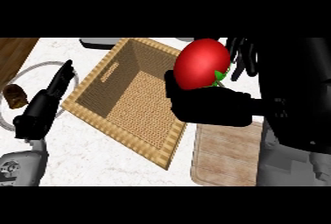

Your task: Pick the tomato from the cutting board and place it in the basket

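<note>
The right hand curls around the tomato and holds it raised at the basket rim, ready for placing, while the left hand rests open on the worktop.

Glossy smooth red tomato, woven wicker basket, pale grained wooden cutting board, speckled white stone-look counter
</note>
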Motion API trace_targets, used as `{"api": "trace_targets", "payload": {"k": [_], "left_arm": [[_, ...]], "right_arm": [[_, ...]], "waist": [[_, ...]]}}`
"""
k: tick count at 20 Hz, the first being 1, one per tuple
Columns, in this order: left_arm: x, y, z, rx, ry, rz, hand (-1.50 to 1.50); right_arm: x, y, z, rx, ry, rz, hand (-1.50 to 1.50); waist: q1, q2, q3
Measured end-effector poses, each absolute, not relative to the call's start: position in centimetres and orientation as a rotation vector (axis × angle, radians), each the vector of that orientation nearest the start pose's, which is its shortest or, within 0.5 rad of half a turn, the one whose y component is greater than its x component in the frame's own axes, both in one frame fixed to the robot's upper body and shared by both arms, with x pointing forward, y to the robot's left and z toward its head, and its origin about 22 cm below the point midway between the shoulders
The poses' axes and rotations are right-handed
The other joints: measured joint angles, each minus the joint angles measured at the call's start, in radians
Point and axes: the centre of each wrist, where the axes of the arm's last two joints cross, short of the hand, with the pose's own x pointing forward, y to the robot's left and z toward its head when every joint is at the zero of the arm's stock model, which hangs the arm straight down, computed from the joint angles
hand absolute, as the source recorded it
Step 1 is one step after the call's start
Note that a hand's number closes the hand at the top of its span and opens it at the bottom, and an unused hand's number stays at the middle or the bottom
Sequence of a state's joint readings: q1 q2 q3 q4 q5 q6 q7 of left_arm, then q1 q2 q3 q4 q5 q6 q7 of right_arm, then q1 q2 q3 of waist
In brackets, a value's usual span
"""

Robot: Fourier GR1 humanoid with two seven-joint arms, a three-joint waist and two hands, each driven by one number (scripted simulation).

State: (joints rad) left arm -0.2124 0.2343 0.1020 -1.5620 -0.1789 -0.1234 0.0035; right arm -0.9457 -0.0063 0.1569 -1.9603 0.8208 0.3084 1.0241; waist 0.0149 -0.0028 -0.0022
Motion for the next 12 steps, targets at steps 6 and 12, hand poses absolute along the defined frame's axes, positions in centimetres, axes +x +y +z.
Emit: {"api": "trace_targets", "payload": {"k": [6,12], "left_arm": [[29.0,28.8,7.5,0.278,-1.727,-0.393,0.0],[29.4,28.7,7.6,0.277,-1.729,-0.4,0.0]], "right_arm": [[27.5,-5.2,32.6,-0.774,-1.72,0.593,1.5],[30.4,-1.7,32.6,-0.73,-1.612,0.684,1.5]], "waist": [[0.009,0.002,0.0],[0.015,0.005,0.0]]}}
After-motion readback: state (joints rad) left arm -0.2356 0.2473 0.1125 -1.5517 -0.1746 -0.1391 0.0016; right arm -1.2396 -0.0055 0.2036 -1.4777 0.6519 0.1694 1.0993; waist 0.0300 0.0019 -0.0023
